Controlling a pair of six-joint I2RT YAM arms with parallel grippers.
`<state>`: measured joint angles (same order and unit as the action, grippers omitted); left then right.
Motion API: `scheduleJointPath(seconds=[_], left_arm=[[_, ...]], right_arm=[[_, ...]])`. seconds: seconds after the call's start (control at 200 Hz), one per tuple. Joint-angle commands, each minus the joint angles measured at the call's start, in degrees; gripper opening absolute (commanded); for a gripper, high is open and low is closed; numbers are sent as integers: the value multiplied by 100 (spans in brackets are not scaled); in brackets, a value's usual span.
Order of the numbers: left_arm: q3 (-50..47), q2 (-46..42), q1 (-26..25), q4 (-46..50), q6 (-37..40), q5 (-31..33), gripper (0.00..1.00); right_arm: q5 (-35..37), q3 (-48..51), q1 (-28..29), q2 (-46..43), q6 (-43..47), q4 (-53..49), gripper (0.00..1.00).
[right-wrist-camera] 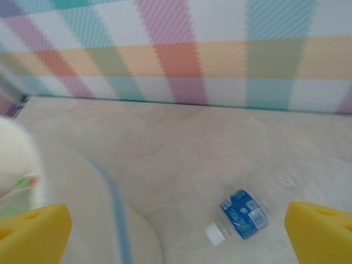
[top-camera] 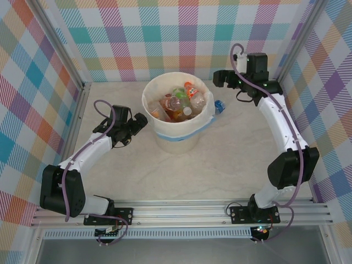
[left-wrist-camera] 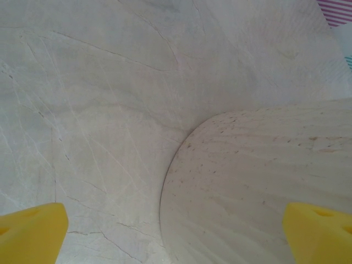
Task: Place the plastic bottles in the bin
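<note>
Top external: my left tool [top-camera: 138, 122] stands just beside the bin [top-camera: 177, 142]. My right tool [top-camera: 221, 77] hangs off the bin's far right side. Many plastic bottles [top-camera: 179, 103] lie inside the bin. One blue-labelled bottle [top-camera: 219, 105] lies on the tabletop [top-camera: 231, 159] below my right tool, a short way from the bin wall.

Left wrist: pads [left-wrist-camera: 30, 234] spread wide, empty, with the bin wall directly ahead.

Right wrist: pads [right-wrist-camera: 33, 234] spread wide, empty. The blue-labelled bottle lies below, between them, its white cap toward the left pad.
</note>
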<state>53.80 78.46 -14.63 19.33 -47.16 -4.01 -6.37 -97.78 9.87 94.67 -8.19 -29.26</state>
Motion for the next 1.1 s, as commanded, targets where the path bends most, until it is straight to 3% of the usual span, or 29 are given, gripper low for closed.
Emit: scheduleJointPath(seconds=[0.0,0.3,0.525,0.675,0.805,0.9,1.095], left_arm=[[-8,-27,-75,53,-15,94,100],[-46,-15,-75,10,-12,118,100],[-56,12,-62,11,37,110,100],[-28,1,-48,79,120,133,100],[-64,11,-31,43,107,135,100],[-80,35,-31,2,68,89,100],[-86,-55,-24,25,67,66,100]], right_arm=[[652,143,-2,356,-922,309,100],[1158,23,-64,1521,-2269,373,100],[1214,-632,-64,2738,-3533,-361,100],[1443,-1101,-49,3302,-3611,-558,100],[2089,-2005,39,4048,-3732,-1345,99],[2139,-2804,68,4637,-3945,-1949,98],[2413,-3417,129,5152,-4103,-2287,88]])
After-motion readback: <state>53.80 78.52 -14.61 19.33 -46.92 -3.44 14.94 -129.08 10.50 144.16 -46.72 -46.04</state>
